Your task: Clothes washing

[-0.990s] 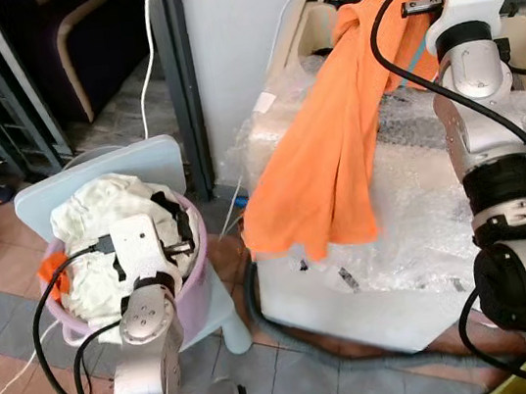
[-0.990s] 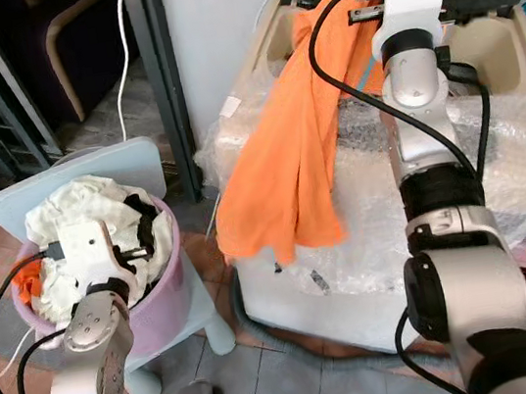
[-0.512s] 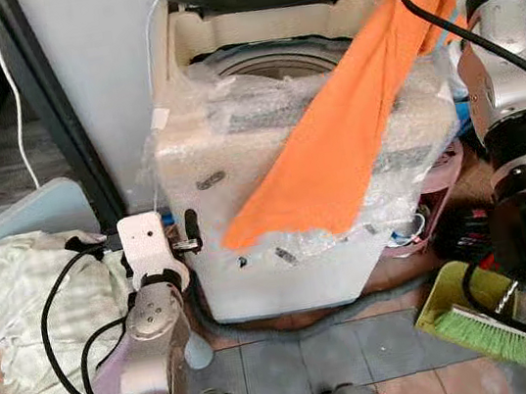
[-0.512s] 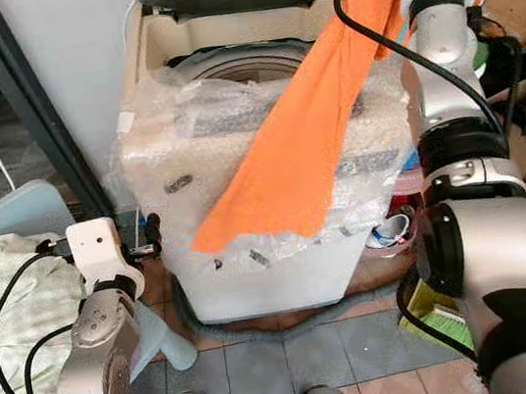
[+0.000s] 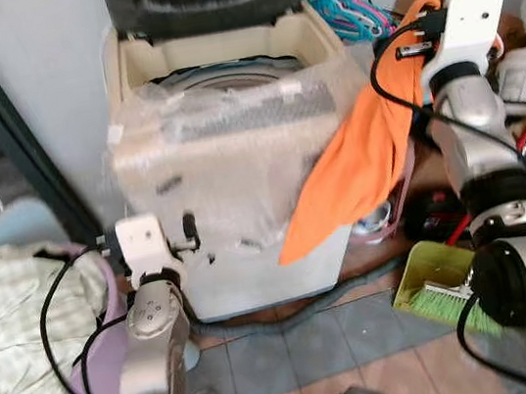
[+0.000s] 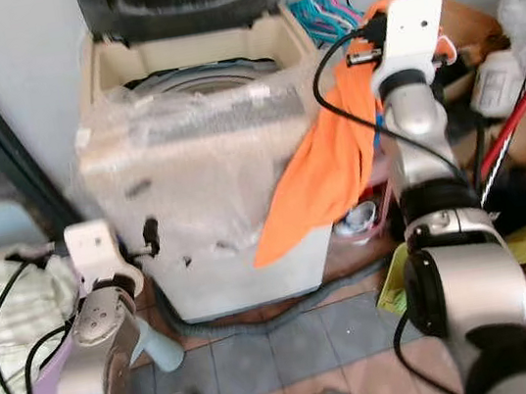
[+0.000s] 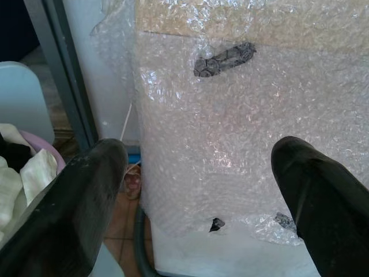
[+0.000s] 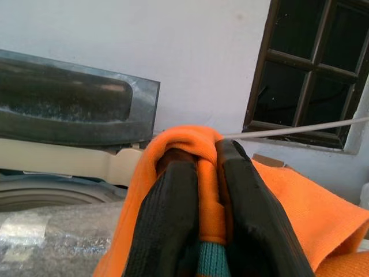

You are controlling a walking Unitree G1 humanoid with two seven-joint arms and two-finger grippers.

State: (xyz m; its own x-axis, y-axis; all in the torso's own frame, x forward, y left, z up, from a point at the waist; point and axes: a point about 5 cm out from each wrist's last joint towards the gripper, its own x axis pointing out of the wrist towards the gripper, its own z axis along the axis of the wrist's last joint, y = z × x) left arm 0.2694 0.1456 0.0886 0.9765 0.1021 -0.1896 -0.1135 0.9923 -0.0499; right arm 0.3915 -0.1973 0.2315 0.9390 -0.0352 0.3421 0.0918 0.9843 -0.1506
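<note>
two grippers, right gripper pinching orange cloth, left gripper spread

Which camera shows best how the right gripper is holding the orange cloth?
The right wrist view: the right gripper is shut on a fold of the orange cloth, seen close up. The eye views show the cloth hanging beside the washer; the grip itself is hidden.

Orange garment: hangs limp at centre right of the frame, draped against the washer's right front corner. Washing machine: top-loader, lid up, body wrapped in bubble wrap. Pale laundry heaped in a pink basket, lower left.
</note>
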